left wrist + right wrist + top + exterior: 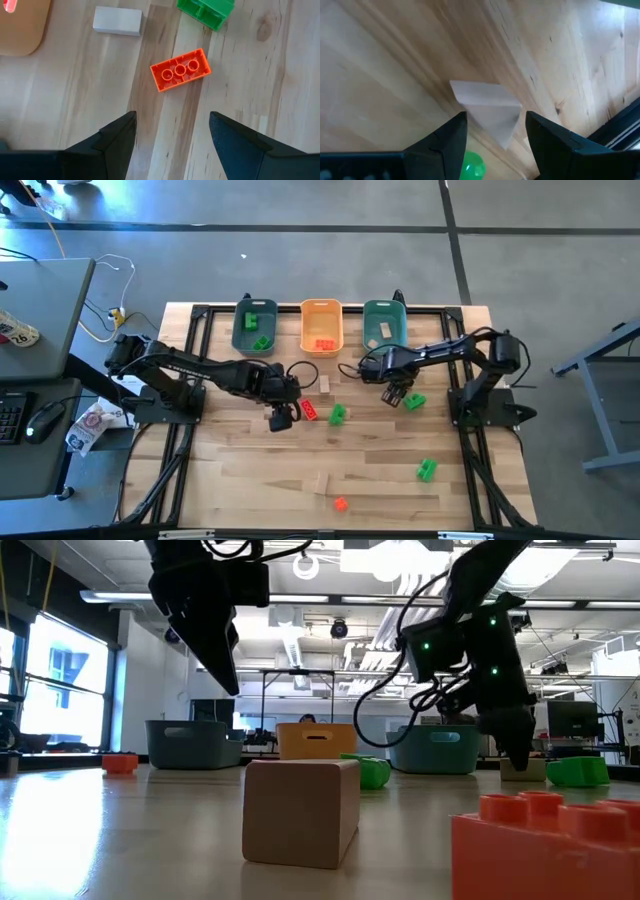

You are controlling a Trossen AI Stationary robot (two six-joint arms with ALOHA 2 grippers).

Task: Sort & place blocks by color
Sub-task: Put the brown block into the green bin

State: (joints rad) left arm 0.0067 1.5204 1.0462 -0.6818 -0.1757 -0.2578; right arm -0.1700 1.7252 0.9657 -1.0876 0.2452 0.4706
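My left gripper hangs open above the table, short of a red-orange block that lies flat, studs down. Past that block lie a green block and a tan block. My right gripper is open and low over a pale tan block. Its fingers stand on either side of the block's near end, and I see no touch. A green block lies beside that gripper.
Three bins stand along the far edge: a teal one with green blocks, an orange one with red blocks, and a teal one. Near the front lie a green block, a tan block and a red-orange block.
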